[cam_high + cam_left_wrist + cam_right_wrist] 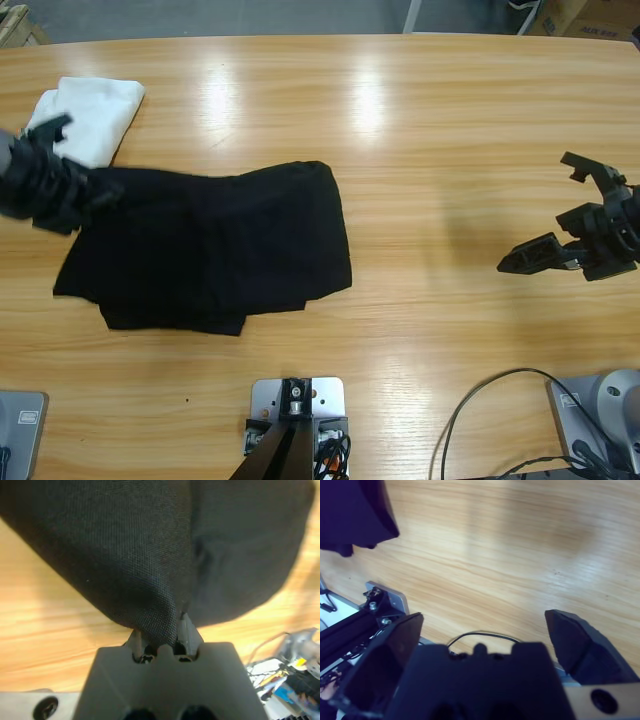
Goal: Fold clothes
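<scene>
Left wrist view: left end effector [162,635] pinching black shirt [215,245], right end effector [570,215] wide open, empty

a folded white garment [88,118] lies on the wooden table [430,130] at the far left; a black cable [500,395] curls at the near right edge
</scene>
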You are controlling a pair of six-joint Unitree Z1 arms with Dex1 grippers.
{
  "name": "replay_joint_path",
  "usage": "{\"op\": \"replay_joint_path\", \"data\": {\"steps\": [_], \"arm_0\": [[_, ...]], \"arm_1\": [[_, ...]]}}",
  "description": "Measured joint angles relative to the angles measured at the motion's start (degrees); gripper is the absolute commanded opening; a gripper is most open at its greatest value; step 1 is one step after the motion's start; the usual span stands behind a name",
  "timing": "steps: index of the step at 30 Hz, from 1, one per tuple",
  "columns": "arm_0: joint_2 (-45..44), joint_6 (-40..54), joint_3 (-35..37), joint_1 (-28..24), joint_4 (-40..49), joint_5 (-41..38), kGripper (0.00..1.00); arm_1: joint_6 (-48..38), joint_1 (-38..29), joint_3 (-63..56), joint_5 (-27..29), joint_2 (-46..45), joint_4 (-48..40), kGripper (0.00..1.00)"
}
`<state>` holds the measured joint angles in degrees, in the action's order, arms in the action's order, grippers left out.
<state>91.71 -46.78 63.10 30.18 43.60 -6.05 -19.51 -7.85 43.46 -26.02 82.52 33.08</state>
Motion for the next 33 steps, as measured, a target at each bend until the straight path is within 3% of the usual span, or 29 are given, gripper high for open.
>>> {"op": "replay_joint_path", "data": {"steps": [8, 14, 22, 33], "arm_0": [[5.6, 0.0, 9.3, 7.1, 3.1, -0.2, 0.000], [7.9, 0.0, 12.1, 7.7, 3.3, -0.3, 0.000], [15.4, 0.0, 25.2, 10.2, 3.4, -2.7, 0.000], [24.8, 0.0, 34.5, 14.2, 5.4, -6.3, 0.000]], "arm_1": [[0.0, -0.1, -0.2, -0.4, 1.5, -1.8, 1.000], [0.0, -0.1, -1.0, -1.5, 3.2, -4.2, 1.000], [0.0, -0.1, -1.5, -2.1, 5.4, -6.2, 1.000], [0.0, -2.0, -1.5, -4.0, 6.8, -8.8, 1.000]]}}
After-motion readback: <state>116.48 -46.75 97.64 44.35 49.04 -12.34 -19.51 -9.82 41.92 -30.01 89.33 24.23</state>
